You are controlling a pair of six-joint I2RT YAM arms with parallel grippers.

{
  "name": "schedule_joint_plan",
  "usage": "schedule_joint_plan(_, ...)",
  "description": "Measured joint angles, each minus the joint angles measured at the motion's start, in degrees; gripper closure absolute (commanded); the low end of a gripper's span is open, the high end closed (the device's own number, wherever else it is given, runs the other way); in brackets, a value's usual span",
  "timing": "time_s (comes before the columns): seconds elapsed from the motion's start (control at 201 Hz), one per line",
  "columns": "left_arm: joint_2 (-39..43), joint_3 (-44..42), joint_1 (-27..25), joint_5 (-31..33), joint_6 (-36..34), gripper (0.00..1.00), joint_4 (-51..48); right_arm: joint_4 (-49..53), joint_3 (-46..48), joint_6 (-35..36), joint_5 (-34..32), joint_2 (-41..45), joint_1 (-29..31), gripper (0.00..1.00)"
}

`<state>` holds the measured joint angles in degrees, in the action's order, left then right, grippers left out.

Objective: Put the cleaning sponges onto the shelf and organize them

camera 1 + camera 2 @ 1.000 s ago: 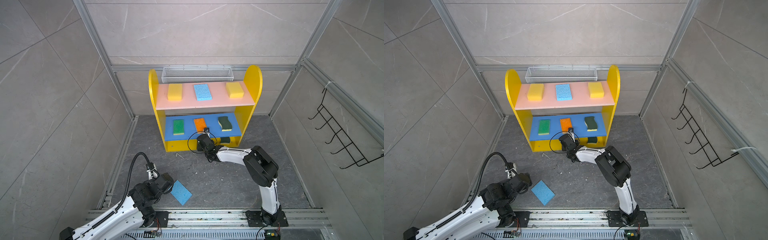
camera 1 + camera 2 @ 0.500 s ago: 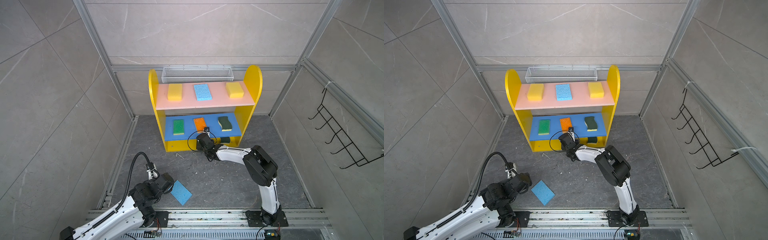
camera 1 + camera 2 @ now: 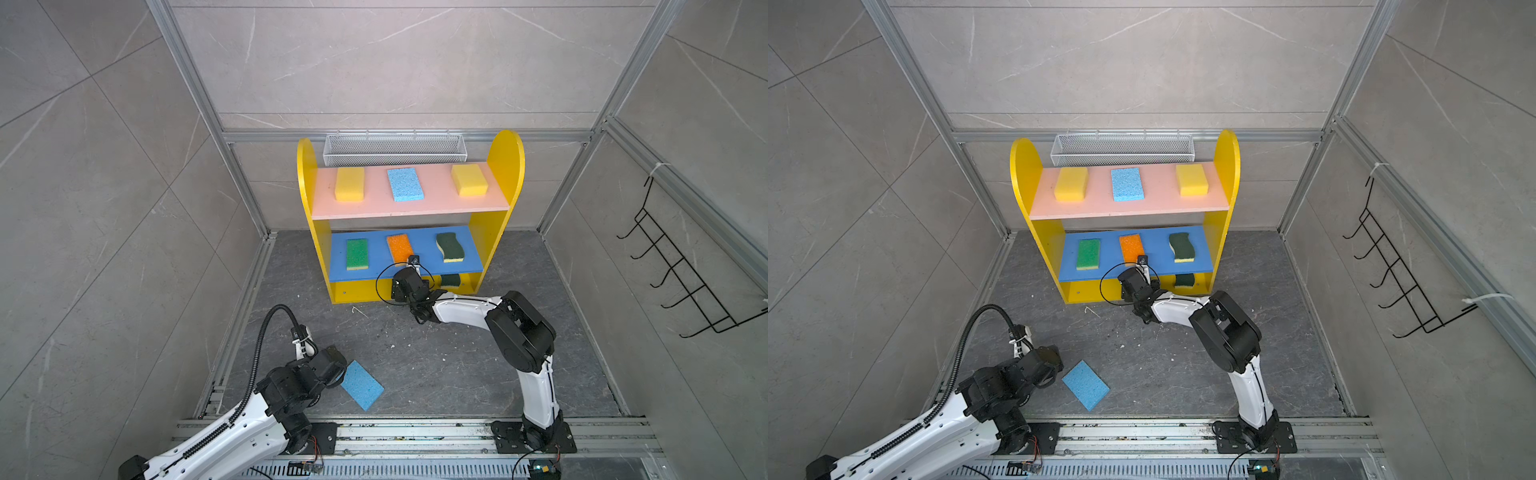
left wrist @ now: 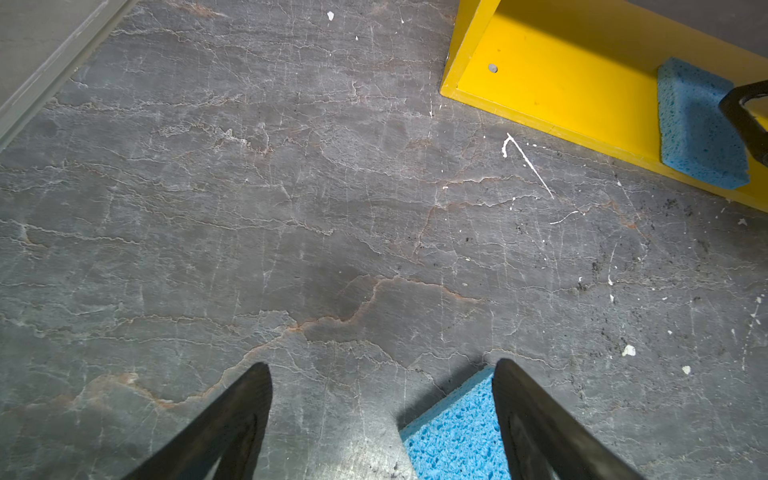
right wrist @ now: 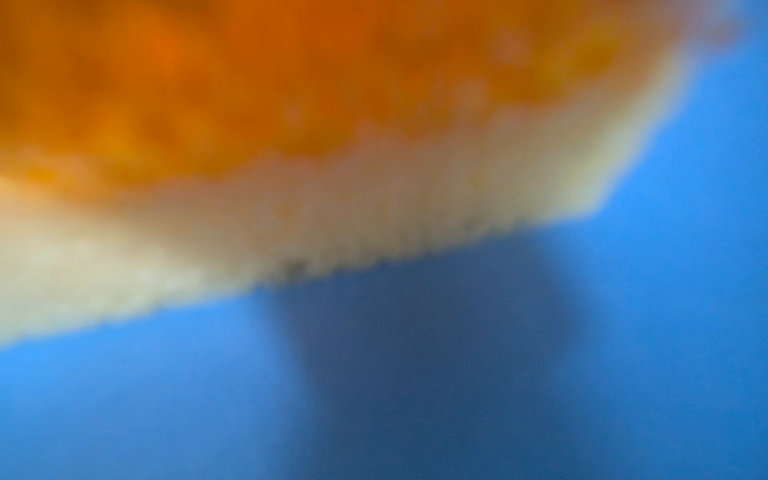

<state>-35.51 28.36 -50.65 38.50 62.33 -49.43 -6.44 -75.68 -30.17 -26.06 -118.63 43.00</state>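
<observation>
The yellow shelf (image 3: 505, 166) carries two yellow sponges (image 3: 350, 184) and a light blue one (image 3: 405, 184) on its pink board. A bright green sponge (image 3: 357, 254), an orange one (image 3: 400, 248) and a wavy dark green one (image 3: 449, 247) lie on the blue board. Another dark green sponge (image 3: 451, 280) sits on the bottom board. My right arm's wrist (image 3: 409, 286) reaches under the blue board, where a finger (image 4: 746, 112) touches a light blue sponge (image 4: 698, 129). My left gripper (image 4: 382, 374) hangs open over the floor, with a corner of another light blue sponge (image 3: 361, 390) between its fingers.
A white mesh basket (image 3: 395, 147) hangs behind the shelf top. A black wire hook rack (image 3: 681, 270) is on the right wall. Metal frame rails (image 3: 245, 316) border the grey stone floor (image 3: 436, 361). The right wrist view is a blur of orange sponge (image 5: 291, 83) over blue board (image 5: 166, 395).
</observation>
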Motion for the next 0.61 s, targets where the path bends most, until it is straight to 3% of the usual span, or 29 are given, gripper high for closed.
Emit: schedule_joint_plan(0.608, 0.59, 0.0, 0.0, 0.0, 0.02, 0.14, -0.35, -1.81, 2.01, 6.69, -0.28, 3.98, 2.43, 0.18)
